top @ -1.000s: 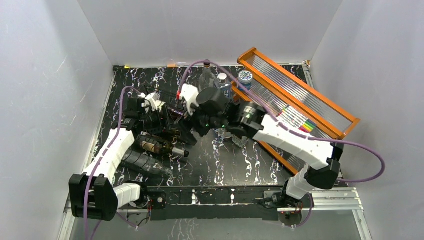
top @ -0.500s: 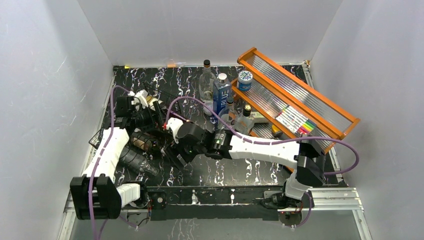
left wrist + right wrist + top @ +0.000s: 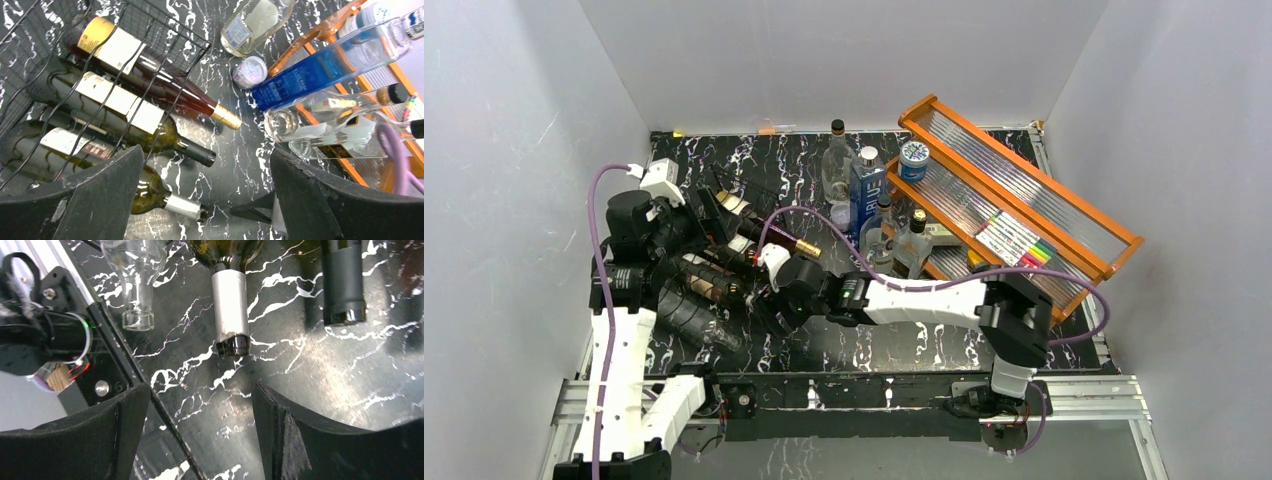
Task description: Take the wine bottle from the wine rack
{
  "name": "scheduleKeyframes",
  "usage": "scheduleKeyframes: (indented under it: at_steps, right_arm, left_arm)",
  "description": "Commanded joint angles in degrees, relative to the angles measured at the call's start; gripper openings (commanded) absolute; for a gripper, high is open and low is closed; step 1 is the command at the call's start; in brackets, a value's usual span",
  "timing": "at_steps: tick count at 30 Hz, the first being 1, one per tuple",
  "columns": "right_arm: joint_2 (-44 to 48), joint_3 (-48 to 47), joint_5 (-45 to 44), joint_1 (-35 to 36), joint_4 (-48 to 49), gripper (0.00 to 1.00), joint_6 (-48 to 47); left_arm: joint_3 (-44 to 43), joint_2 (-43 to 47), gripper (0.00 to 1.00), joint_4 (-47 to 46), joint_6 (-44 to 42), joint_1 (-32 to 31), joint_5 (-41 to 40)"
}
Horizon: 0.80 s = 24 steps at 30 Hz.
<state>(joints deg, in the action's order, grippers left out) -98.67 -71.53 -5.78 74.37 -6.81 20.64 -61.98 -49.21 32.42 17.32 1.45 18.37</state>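
White walls close in a black, white-veined bench (image 3: 874,345).

- Wine rack (image 3: 150,25): black wire frame on the left side of the bench. Bottles lie on their sides in it, with their necks sticking out toward the middle of the bench.
- Three bottles show in the left wrist view: a gold-capped bottle (image 3: 150,80), a black-capped bottle (image 3: 130,112) and a silver-capped wine bottle (image 3: 230,300). All three bodies run back under the wires, so none is off the rack.
- Right tool (image 3: 200,430): fingers apart with nothing between them, low over the bench. The gap faces the mouth of the silver-capped wine bottle. The neck is near the fingers but touches neither of them.
- Left tool (image 3: 207,200): fingers apart and empty, held above the rack and looking down on the necks.
- A clear empty bottle (image 3: 135,270) lies just beside the silver-capped neck. I cannot tell whether it rests in the rack.
- An orange shelf (image 3: 1024,190) stands at the right rear. A blue bottle (image 3: 320,70) stands among clear bottles in front of it.
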Motion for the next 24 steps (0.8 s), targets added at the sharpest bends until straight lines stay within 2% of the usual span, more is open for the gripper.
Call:
scheduleKeyframes:
  at_steps: [1, 6, 7, 12, 24]
  right_arm:
    - [-5.26, -4.33, 1.09, -0.01, 4.89, 0.85, -1.78]
    - [-9.97, -8.03, 1.16, -0.1, 5.91, 0.84, -2.71]
    - [-12.15, -8.71, -0.98, -0.34, 6.75, 0.82, -2.69]
    - [-14.72, -9.14, -1.46, -1.82, 8.11, 0.73, -3.37]
    - [-17.28, -10.54, 3.34, -7.25, 10.38, 0.38, -5.05]
  left_arm:
    - [-0.17, 2.01, 0.97, 4.53, -1.95, 0.45, -3.67]
    - [2.73, 4.67, 0.98, 5.16, -3.82, 0.4, -5.98]
    - [4.6, 6.15, 0.98, 5.35, -4.28, 0.4, -9.96]
    - [8.2, 9.45, 0.98, 4.23, -4.59, 0.35, -14.8]
    - [11.59, 14.03, 0.98, 1.81, -4.1, 0.02, -19.51]
